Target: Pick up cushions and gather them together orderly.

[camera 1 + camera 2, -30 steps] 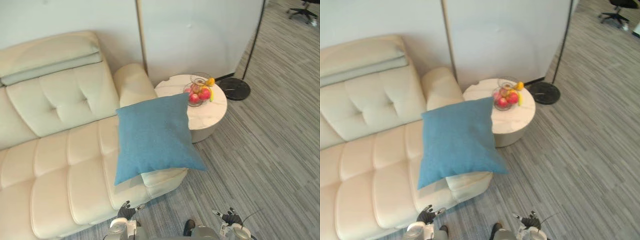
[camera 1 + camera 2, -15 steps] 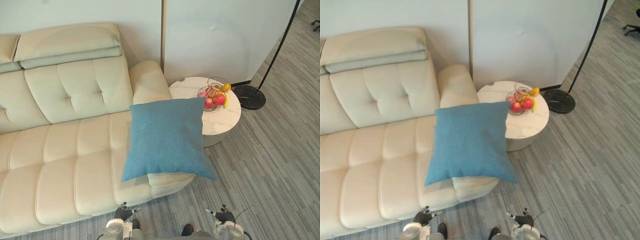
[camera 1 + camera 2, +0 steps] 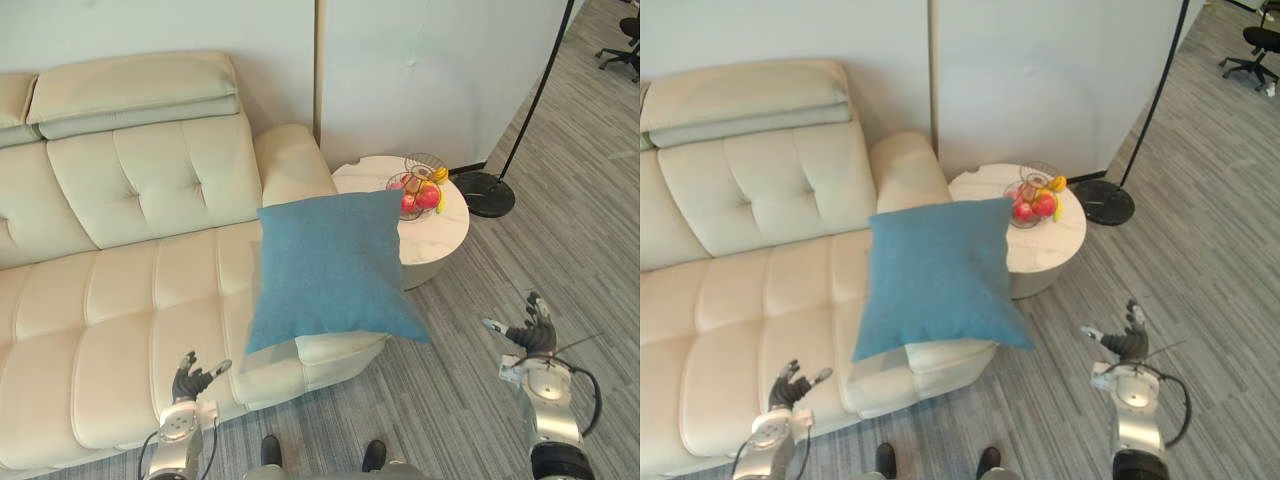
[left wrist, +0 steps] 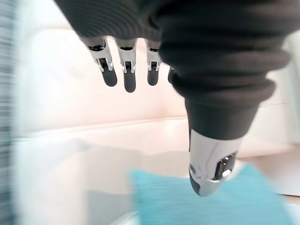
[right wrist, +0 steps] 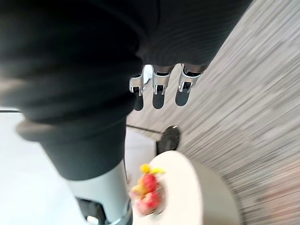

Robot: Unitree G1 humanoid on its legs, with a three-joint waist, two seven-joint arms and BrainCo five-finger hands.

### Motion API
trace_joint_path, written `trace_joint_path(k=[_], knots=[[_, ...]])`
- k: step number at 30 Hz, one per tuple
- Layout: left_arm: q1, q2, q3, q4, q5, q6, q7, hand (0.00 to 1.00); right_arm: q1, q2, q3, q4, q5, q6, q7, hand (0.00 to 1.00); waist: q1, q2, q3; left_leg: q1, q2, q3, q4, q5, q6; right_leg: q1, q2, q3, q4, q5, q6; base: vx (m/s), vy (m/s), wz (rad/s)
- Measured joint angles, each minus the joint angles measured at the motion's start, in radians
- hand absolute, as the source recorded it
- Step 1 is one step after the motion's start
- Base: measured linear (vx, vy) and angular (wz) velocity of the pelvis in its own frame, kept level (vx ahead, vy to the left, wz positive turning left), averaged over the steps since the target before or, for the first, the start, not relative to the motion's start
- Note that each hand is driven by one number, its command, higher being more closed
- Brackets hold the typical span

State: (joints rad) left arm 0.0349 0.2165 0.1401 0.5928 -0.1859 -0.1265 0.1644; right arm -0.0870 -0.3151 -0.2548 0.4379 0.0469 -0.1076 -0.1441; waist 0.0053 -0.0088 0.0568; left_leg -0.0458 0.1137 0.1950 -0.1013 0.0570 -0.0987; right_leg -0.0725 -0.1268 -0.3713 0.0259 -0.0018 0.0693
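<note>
Cushion (image 3: 330, 265), blue and nearly square, lies on the right end of the cream sofa (image 3: 130, 290). Its slightly longer run goes from the sofa's back toward the seat's front edge. The far edge sits just below the armrest (image 3: 290, 160), and its far right corner reaches the rim of the round white table (image 3: 445, 228). The near edge lies mostly on the seat, with the near right corner pointing out over the grey striped carpet (image 3: 480, 290). Whether it lies flat or leans cannot be told.

The left hand (image 3: 190, 378) hovers low in front of the seat, well apart from the cushion. It is empty, with the fingers (image 4: 127, 75) straight and spread and the thumb (image 4: 211, 164) held apart. The right hand (image 3: 528, 338) is raised over the carpet to the right of the table, also empty, its fingers (image 5: 158, 89) straight and fanned.

A wire bowl of red and yellow fruit (image 3: 418, 188) stands on the table. A floor lamp's round black base (image 3: 487, 193) rests just beyond it.
</note>
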Motion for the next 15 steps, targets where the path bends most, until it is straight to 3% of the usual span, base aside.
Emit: trace_joint_path(k=[5, 8, 12, 15], knots=[[-0.094, -0.005, -0.011, -0.037, -0.069, -0.023, 0.012, 0.00, -0.116, 0.003, 0.111, 0.017, 0.041, 0.000, 0.021, 0.00, 0.008, -0.004, 0.003, -0.030, 0.001, -0.023, 0.000, 0.007, -0.001, -0.005, 0.005, -0.031, -0.018, 0.009, -0.007, 0.08, -0.004, 0.17], [-0.195, -0.003, -0.037, -0.037, -0.093, -0.024, 0.034, 0.00, -0.225, 0.001, 0.162, 0.031, 0.040, 0.000, 0.023, 0.00, 0.034, -0.019, 0.015, -0.079, 0.002, -0.029, 0.023, 0.007, -0.001, -0.039, 0.004, -0.027, -0.018, 0.015, -0.015, 0.04, 0.005, 0.09], [-0.345, 0.012, -0.062, -0.024, -0.092, -0.025, 0.069, 0.00, -0.375, 0.003, 0.212, 0.111, 0.040, -0.001, 0.008, 0.00, 0.056, -0.042, 0.072, -0.136, 0.007, -0.042, 0.054, 0.007, -0.001, -0.074, 0.005, -0.015, -0.014, 0.028, -0.032, -0.03, 0.015, 0.09], [-0.419, 0.053, -0.062, 0.032, -0.092, -0.025, 0.078, 0.00, -0.439, 0.001, 0.209, 0.152, 0.041, 0.003, -0.016, 0.00, 0.056, -0.047, 0.112, -0.174, 0.006, -0.041, 0.073, 0.007, -0.001, -0.109, 0.002, 0.000, -0.007, 0.038, -0.030, -0.07, 0.032, -0.04]])
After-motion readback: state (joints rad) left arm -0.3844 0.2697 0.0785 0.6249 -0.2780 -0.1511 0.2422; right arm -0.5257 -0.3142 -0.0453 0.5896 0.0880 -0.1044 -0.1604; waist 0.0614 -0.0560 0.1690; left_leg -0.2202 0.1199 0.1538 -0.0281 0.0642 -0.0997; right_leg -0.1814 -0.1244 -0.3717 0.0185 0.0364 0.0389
